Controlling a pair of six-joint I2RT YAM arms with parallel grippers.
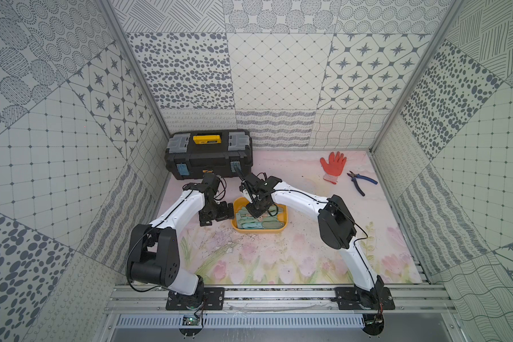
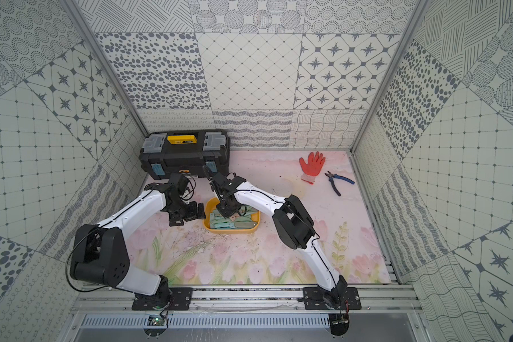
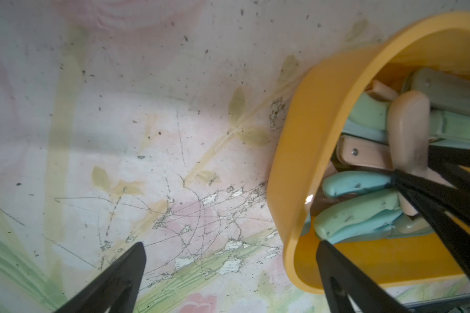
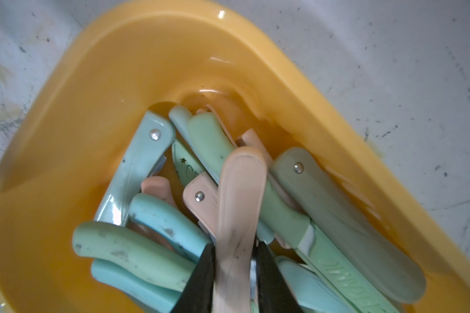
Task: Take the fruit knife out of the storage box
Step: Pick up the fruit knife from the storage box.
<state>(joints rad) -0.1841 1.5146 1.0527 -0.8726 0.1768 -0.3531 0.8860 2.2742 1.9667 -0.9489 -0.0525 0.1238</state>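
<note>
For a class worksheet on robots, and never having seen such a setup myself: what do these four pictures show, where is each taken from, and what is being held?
Two white robot arms stand at the edge of a flowered table. Both top views look down on the whole scene; the other two pictures come from cameras on the arms' wrists. On the table lie a black toolbox, an orange glove, blue-handled pliers and a yellow storage box full of pastel fruit knives. The right gripper pinches a pink knife handle inside the box. The left gripper is open at the box's end and holds nothing.
</note>
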